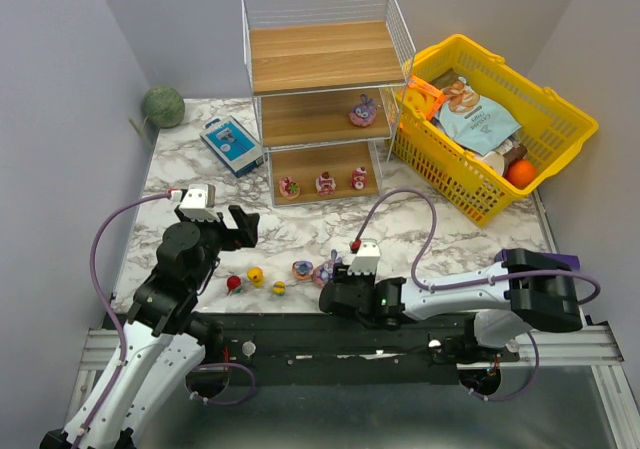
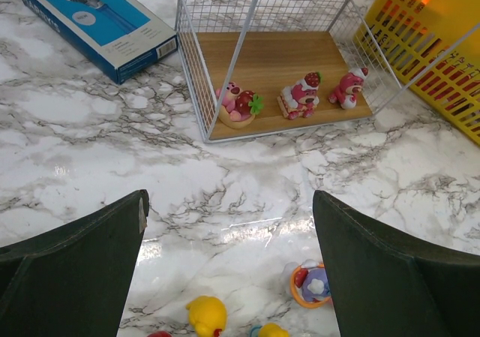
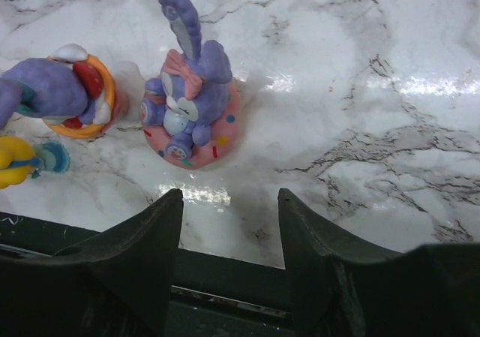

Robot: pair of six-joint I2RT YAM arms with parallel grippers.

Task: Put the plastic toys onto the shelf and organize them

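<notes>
The shelf (image 1: 325, 64) stands at the back, with a purple bunny toy (image 1: 362, 112) on its middle board. Three pink-red toys (image 2: 300, 97) line its bottom board. Along the table's front edge lie a red toy (image 1: 233, 283), two yellow toys (image 1: 255, 275), a purple toy in an orange ring (image 3: 67, 93) and a bunny-eared toy (image 3: 187, 112) on a pink base. My right gripper (image 3: 229, 198) is open and empty, low over the front edge, and the bunny-eared toy stands just beyond its left finger. My left gripper (image 2: 229, 202) is wide open above the row and holds nothing.
A blue-white box (image 1: 231, 145) lies left of the shelf and a green ball (image 1: 162, 105) sits in the back left corner. A yellow basket (image 1: 560, 109) with snack packets and an orange stands right of the shelf. Grey walls close in both sides.
</notes>
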